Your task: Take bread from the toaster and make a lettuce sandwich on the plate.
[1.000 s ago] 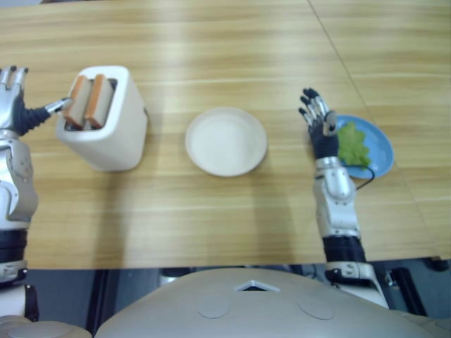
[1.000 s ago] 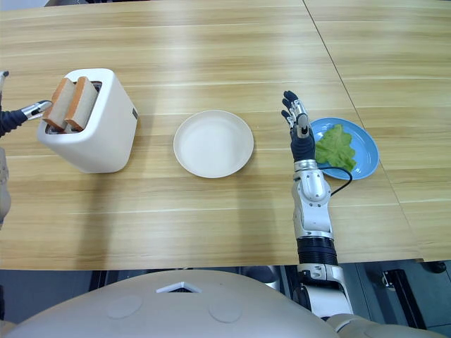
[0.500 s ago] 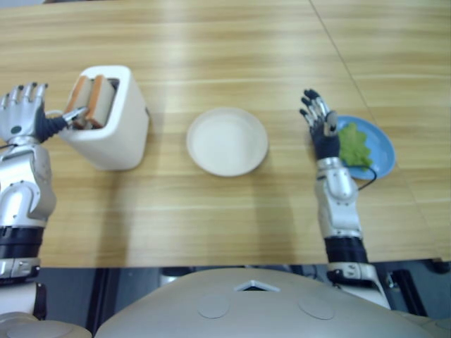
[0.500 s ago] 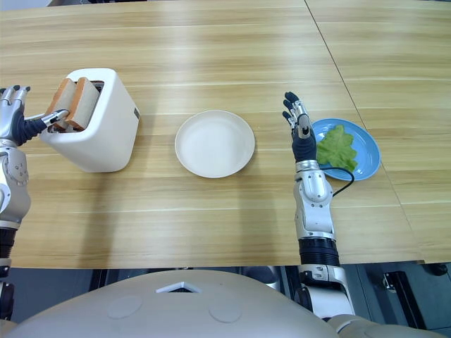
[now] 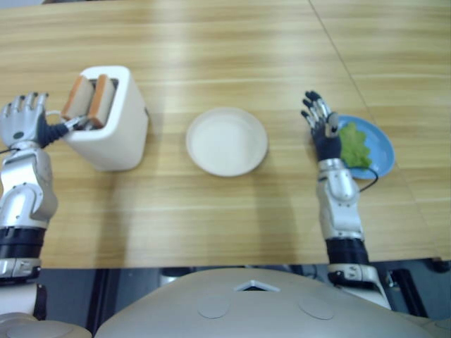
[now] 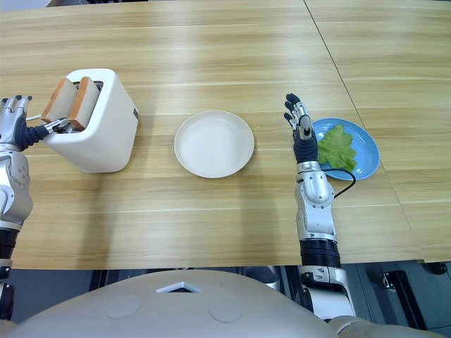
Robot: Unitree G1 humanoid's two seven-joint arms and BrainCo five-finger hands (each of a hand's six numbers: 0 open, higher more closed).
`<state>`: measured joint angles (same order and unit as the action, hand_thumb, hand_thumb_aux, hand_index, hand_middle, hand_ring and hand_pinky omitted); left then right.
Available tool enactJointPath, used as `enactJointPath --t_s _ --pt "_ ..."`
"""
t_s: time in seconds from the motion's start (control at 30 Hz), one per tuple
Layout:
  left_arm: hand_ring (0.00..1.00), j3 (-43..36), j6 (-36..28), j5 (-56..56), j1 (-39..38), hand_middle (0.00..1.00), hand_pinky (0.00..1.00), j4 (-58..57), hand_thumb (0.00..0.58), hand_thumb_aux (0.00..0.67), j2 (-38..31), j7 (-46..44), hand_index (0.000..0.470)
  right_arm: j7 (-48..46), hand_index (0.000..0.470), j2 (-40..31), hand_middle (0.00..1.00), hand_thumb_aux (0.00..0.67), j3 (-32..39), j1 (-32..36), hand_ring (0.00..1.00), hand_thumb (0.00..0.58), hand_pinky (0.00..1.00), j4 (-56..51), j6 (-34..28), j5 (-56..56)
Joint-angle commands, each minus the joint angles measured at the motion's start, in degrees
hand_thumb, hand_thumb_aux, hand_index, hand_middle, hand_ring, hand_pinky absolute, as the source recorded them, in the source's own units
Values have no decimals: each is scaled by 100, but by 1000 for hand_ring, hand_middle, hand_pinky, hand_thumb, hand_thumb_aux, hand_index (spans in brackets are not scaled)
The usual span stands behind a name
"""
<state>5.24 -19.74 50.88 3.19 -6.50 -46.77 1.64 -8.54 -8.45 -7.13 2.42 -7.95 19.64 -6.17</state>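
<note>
**Time to lift the bread out of the toaster**

In the left eye view, the white toaster (image 5: 113, 134) stands on the left side of the wooden surface (image 5: 211, 42). Two slices of bread (image 5: 89, 100) stick up out of its top. The left hand (image 5: 22, 121) is just beside the toaster, on its outer side. Its fingers are spread out and it holds nothing. One fingertip points at the nearer slice, but I cannot tell if it touches it.

To do this step well, I think the hand should pinch the nearer slice on both flat sides, close to the top. Then it should lift straight up, so the bread does not catch in the slot. The toaster looks light, so a sideways pull might push it or tip it over.

In the right eye view, the cream plate (image 6: 214, 143) sits in the middle, well apart from the toaster. The right hand (image 6: 301, 130) has straight fingers and holds nothing. It is just beside the blue dish (image 6: 368, 156), where the green lettuce (image 6: 337, 148) lies.
</note>
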Motion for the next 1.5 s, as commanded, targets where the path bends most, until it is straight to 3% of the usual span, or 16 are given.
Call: enactJointPath --t_s 0.03,0.1,0.13,0.17,0.2,0.23,0.3,0.33,0.37,0.43,0.53,0.67,0.73,1.17,1.3,1.5 --pt "0 128 -249 57 -52 0 0 73 0 0 -190 -41 0 2 0 -16 0 0 -18 -45 0 0 0 73 -65 8" --pt "0 34 -228 76 -21 0 0 138 0 0 -187 -56 0 3 0 -23 0 0 -23 -52 0 0 0 80 -64 9" --pt "0 -28 -203 81 3 0 0 164 66 39 -163 -35 27 4 0 -24 0 0 -25 -52 0 0 0 78 -63 10" --pt "0 -87 -191 95 20 0 0 229 66 39 -132 -26 27 5 0 -24 0 0 -25 -51 0 0 0 75 -62 12" --pt "0 -130 -148 93 42 0 0 249 514 444 -103 27 305 6 0 -23 0 0 -25 -50 0 0 0 73 -61 13" --pt "0 -155 -111 99 56 0 0 262 577 625 -76 110 429 2 0 -23 0 0 -22 -45 0 0 0 66 -62 12" --pt "0 -225 -2 103 96 0 0 304 580 670 -26 271 460 -3 0 -24 0 0 -16 -41 0 0 0 50 -65 15" --pt "125 -257 55 107 110 125 125 357 580 670 1 362 460 -5 0 -26 0 0 -13 -43 0 0 0 43 -65 19" --pt "125 -294 102 139 120 125 125 417 580 670 17 450 460 -7 0 -28 0 0 -12 -49 0 0 0 40 -65 22" --pt "282 -331 188 142 135 282 282 508 580 670 66 552 460 -10 0 -35 0 0 -15 -66 0 0 0 45 -70 26" --pt "329 -411 298 114 153 329 329 598 580 670 158 633 460 -7 0 -44 0 0 -24 -85 0 0 0 59 -76 27" --pt "553 -429 394 45 151 553 553 566 580 670 248 662 460 3 0 -42 0 0 -18 -93 0 0 0 75 -85 34" --pt "1000 -326 431 21 131 1000 1000 667 580 670 280 792 460 4 0 -42 0 0 -18 -90 0 0 0 70 -89 33" --pt "1000 1437 1600 -974 14 1000 1000 3405 580 670 1027 2176 460 8 0 -6 0 0 29 -94 0 0 0 46 -101 43" --pt "1000 957 2071 -1948 219 1000 1000 3404 580 670 1585 1696 460 16 0 -1 0 0 31 -93 0 0 0 50 -106 42" --pt "1000 -771 2388 -3223 454 1000 1000 2451 580 670 3117 630 460 26 0 18 0 0 60 -61 0 0 0 14 -115 45"
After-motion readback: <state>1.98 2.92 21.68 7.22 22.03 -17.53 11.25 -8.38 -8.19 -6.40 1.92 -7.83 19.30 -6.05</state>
